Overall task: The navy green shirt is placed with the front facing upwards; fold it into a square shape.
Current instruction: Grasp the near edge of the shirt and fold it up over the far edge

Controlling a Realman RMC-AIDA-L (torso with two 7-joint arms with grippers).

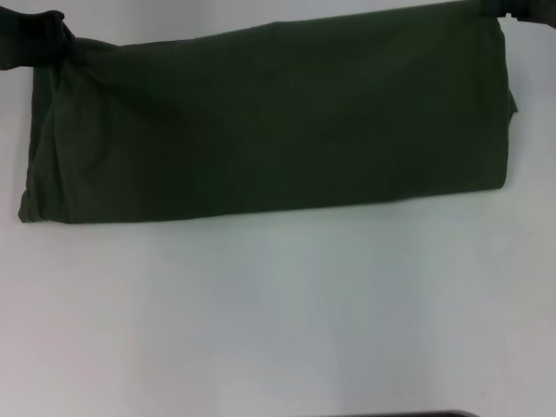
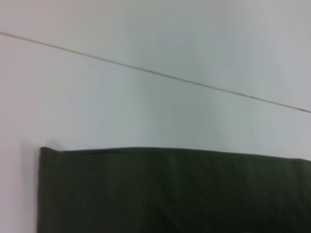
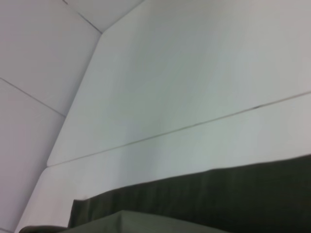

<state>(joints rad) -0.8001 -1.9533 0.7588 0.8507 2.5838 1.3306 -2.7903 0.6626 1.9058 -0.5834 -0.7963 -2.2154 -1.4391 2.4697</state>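
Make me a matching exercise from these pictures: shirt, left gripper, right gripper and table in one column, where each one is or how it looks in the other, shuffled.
Things:
1. navy green shirt
2. left gripper
3. right gripper
4. table

Descriptions:
A. at the shirt's far right corner
B. white surface under everything
C. folded into a long band, plain side up
D. at the shirt's far left corner

Pairs: 1-C, 2-D, 3-A, 4-B
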